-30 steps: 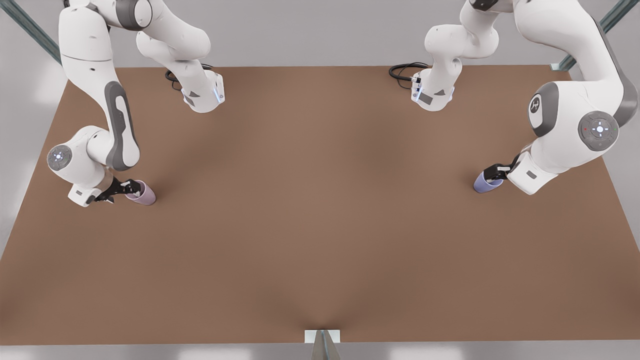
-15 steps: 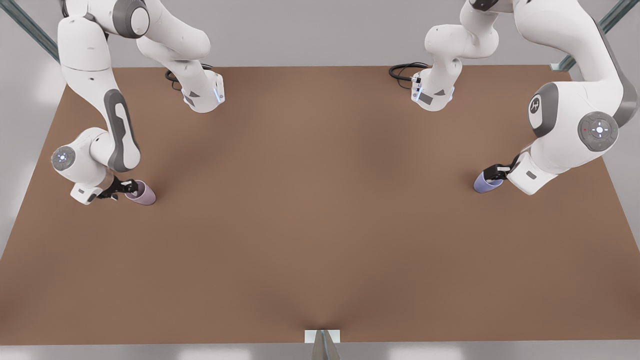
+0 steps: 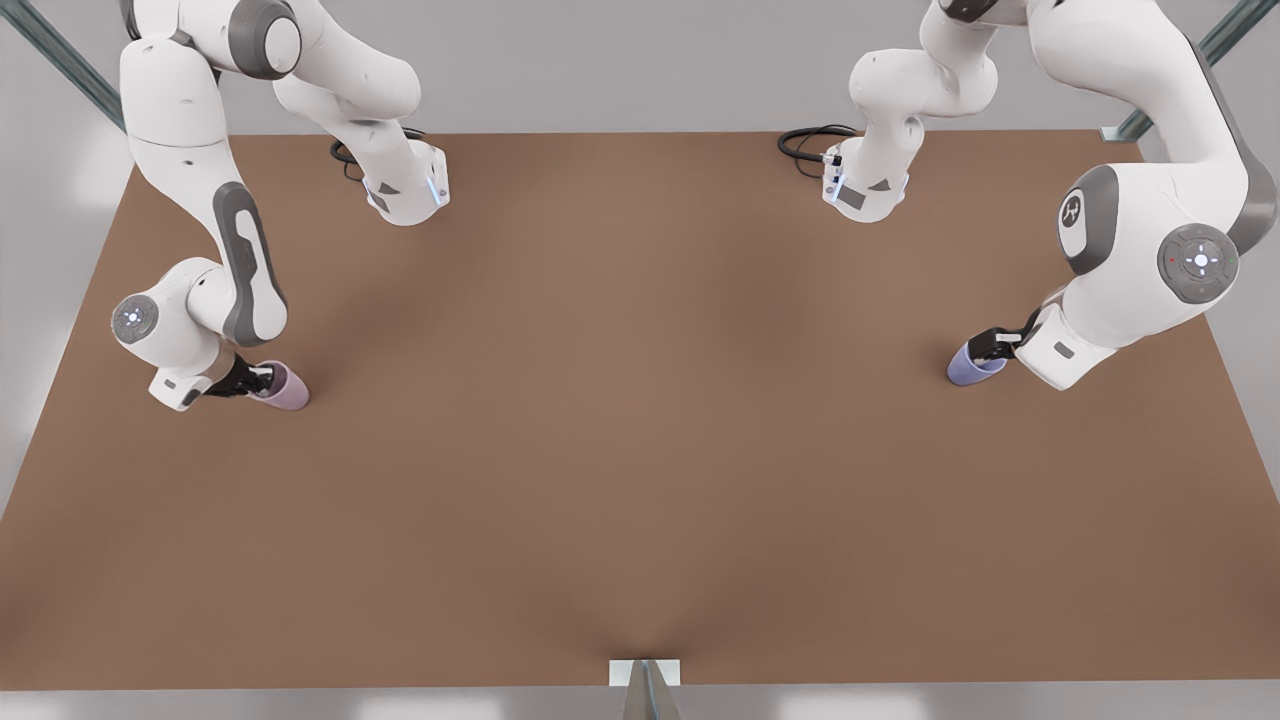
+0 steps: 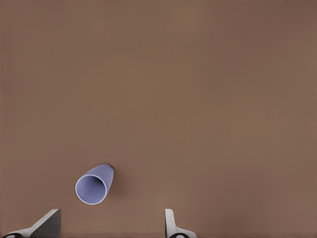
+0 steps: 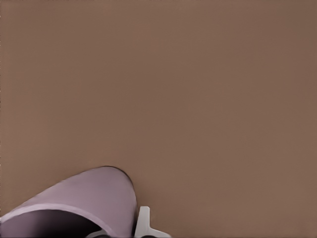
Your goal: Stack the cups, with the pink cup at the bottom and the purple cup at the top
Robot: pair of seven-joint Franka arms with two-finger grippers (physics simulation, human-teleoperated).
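A simulated robot lab: bare brown tabletop [image 3: 640,450], grey walls, metal frame struts [image 3: 60,60], two mounted arms.

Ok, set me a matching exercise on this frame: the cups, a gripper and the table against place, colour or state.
Things:
1. pink cup
2. purple cup
3. left gripper
4. table

Descriptions:
A. plain brown
B. fingers spread apart
C. on the front view's left, at the right gripper
D. blue-lavender, on the front view's right

Pairs: 1-C, 2-D, 3-B, 4-A
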